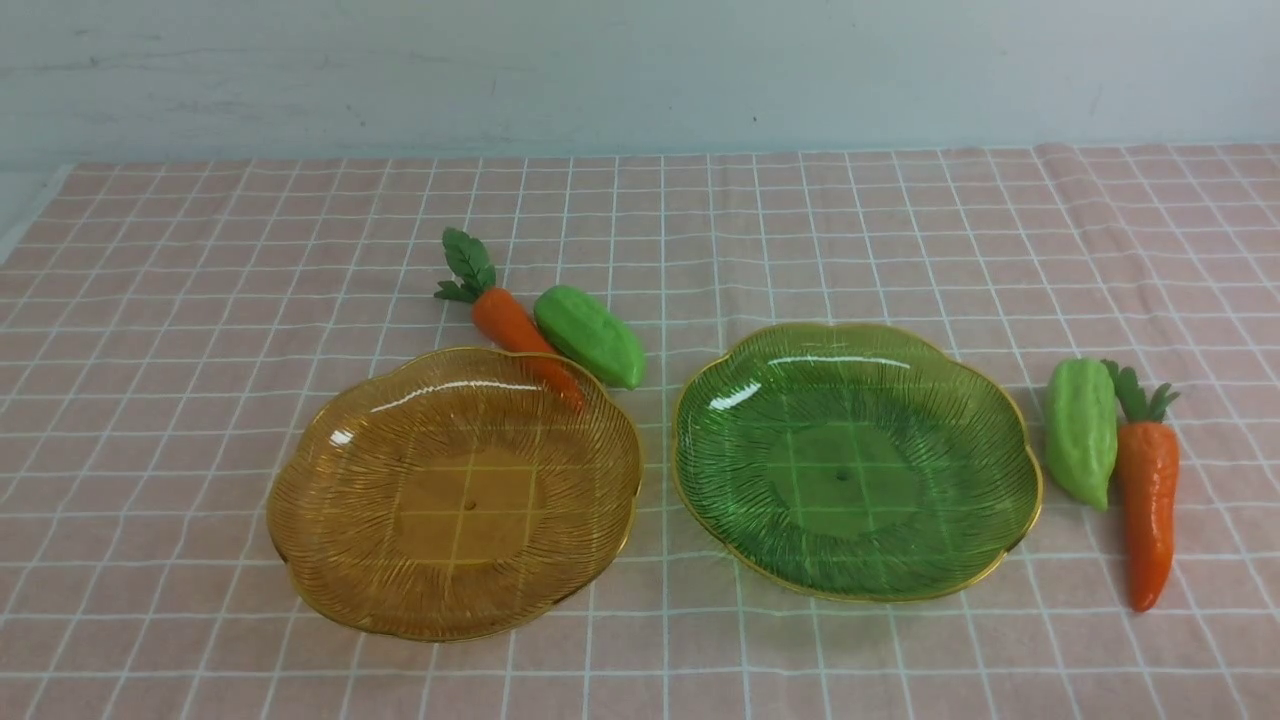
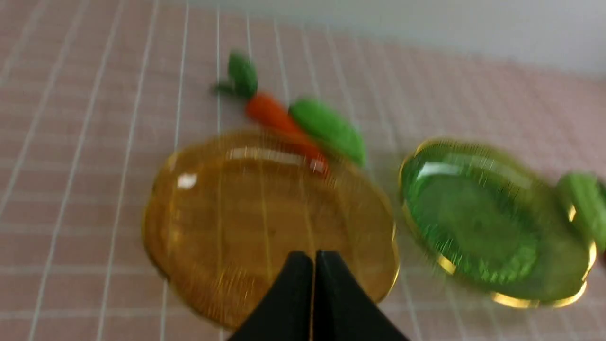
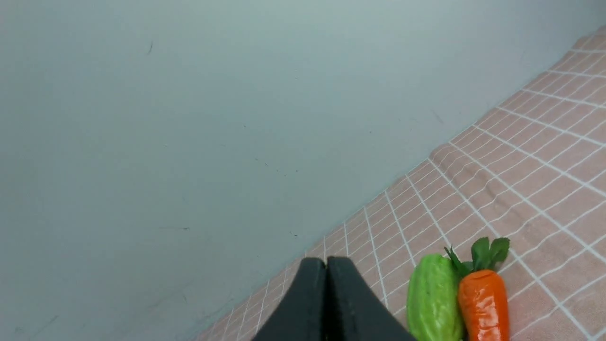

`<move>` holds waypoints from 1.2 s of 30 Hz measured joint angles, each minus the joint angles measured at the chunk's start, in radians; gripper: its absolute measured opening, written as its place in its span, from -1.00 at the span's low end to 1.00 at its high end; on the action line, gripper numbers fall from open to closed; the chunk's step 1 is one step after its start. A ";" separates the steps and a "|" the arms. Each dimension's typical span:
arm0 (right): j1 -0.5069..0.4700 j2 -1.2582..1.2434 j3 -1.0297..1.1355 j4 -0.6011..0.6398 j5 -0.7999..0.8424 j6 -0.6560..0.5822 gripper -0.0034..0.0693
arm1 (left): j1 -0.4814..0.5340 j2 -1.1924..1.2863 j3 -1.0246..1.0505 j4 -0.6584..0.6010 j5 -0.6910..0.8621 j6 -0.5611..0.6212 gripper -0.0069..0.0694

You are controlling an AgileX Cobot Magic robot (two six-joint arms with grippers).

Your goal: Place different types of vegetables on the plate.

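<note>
An amber plate and a green plate lie side by side on the checked cloth, both bare. Behind the amber plate lie a carrot and a light-green gourd. Right of the green plate lie a second gourd and a second carrot. No arm shows in the front view. My left gripper is shut and empty high above the table, short of the amber plate. My right gripper is shut and empty, high above the table, short of the right-hand gourd and carrot.
A pale wall rises behind the table's far edge. The pink checked cloth covers the table from side to side. The left wrist view is blurred.
</note>
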 joint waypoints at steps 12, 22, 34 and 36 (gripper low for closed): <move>0.000 0.141 -0.299 -0.084 0.413 -0.067 -0.95 | -0.057 0.879 -0.532 0.091 0.156 0.061 -0.83; 0.000 0.553 -0.733 -0.414 0.880 -0.102 -0.95 | -0.133 1.357 -1.086 0.204 0.257 -0.083 -0.83; 0.000 0.553 -0.734 -0.417 0.888 -0.107 -0.94 | -0.135 1.656 -1.345 0.229 0.191 -0.083 -0.14; 0.000 0.553 -0.734 -0.417 0.888 -0.107 -0.94 | -0.136 1.693 -1.345 0.248 0.150 -0.120 0.14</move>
